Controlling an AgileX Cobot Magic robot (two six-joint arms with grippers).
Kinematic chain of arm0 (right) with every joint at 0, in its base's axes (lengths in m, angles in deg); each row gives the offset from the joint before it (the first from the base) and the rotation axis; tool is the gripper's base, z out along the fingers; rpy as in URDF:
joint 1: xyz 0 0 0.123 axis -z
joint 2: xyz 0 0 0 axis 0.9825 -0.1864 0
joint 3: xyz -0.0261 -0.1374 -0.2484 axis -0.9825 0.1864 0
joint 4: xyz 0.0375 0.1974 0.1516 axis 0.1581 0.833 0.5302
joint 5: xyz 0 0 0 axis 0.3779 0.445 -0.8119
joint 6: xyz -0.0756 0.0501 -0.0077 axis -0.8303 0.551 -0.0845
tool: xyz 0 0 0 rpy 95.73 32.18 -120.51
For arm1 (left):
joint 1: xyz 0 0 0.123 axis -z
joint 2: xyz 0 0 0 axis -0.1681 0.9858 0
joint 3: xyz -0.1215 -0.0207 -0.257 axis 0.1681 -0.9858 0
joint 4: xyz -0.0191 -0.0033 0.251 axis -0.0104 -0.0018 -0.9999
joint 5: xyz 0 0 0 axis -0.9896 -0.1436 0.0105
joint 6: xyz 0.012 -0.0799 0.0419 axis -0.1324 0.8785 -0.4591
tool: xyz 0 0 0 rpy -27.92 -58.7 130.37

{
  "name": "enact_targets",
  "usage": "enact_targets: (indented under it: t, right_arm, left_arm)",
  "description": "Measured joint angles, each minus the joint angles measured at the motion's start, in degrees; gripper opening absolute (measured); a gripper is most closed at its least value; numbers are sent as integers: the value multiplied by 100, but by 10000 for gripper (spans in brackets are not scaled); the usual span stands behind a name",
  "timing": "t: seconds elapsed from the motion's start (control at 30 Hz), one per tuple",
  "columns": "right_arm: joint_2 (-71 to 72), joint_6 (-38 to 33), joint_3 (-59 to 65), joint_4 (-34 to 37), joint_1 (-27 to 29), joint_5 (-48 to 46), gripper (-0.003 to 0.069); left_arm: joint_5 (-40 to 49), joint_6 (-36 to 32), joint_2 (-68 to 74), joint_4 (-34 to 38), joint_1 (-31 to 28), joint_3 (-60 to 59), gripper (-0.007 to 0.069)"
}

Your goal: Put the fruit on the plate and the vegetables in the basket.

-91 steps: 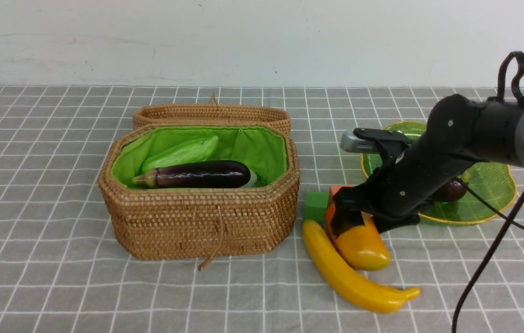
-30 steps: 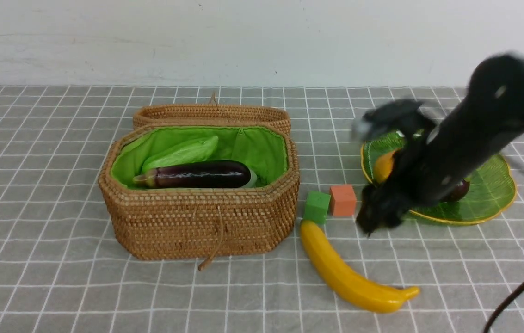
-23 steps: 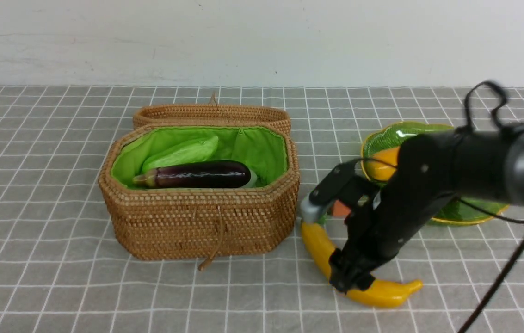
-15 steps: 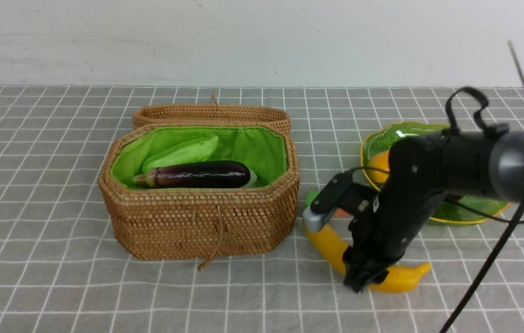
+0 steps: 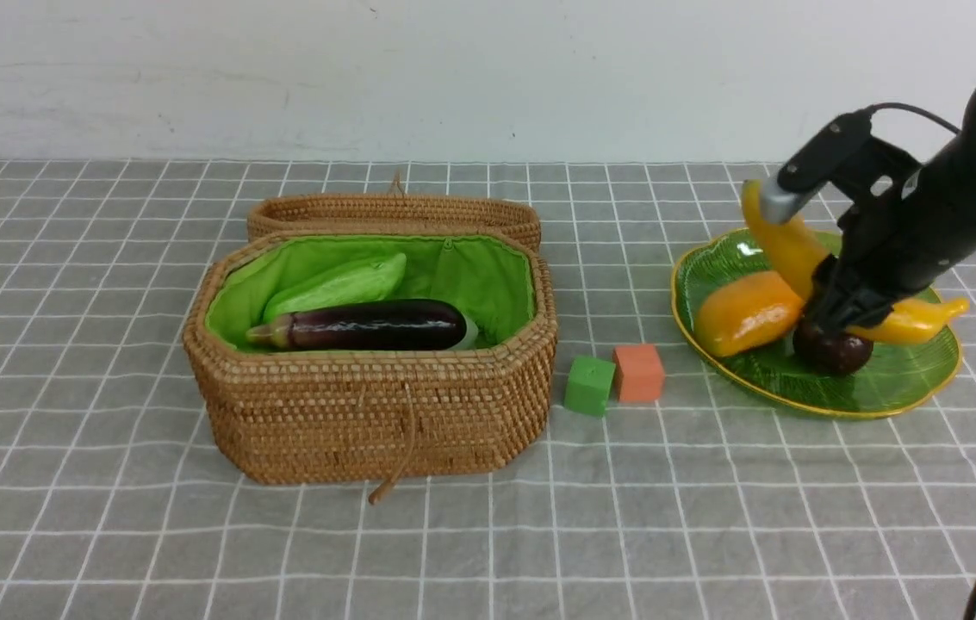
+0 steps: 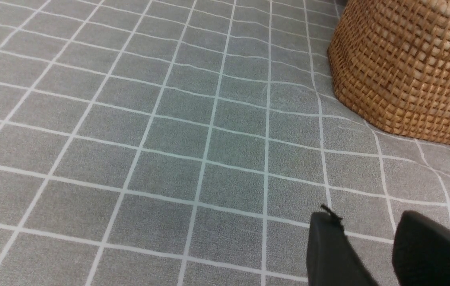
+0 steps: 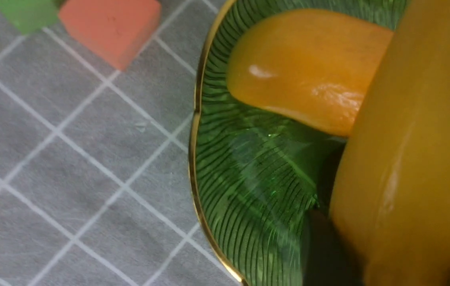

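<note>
Banana [image 5: 798, 250] sits clamped in the right gripper [image 5: 832, 306], held over the plate [image 5: 901, 392]. Directly beneath the claw lies the mangosteen [image 5: 836, 353], and just beside it, toward the basket [image 5: 376, 413], rests the mango [image 5: 742, 314]; both lie on the plate. Farther from the claw, inside the basket, lie the eggplant [image 5: 376, 325] and cucumber [image 5: 341, 284]. The left gripper [image 6: 371, 254] hovers over the cloth, fingers slightly apart and empty, near the basket wall.
</note>
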Motion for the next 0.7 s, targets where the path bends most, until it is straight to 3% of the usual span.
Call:
enact_targets:
  t: [0.1,0.17,0.3,0.4,0.6,0.67,0.7]
  right_arm:
    - [-163,-219,0,-40,0,5,315]
    - [-275,-294,0,-40,0,18,358]
    - [-324,-312,0,-77,0,11,550]
    - [-223,-231,0,-103,0,-90,640]
    - [418,633,0,-310,0,-492,664]
    - [1070,1382,0,-433,0,-1084,590]
    - [1120,1382,0,-433,0,-1084,590]
  left_arm:
    - [0,0,0,0,0,0,239]
    - [0,0,0,0,0,0,239]
    - [0,0,0,0,0,0,239]
    - [0,0,0,0,0,0,239]
    - [0,0,0,0,0,0,239]
    - [0,0,0,0,0,0,239]
    - [0,0,0,0,0,0,239]
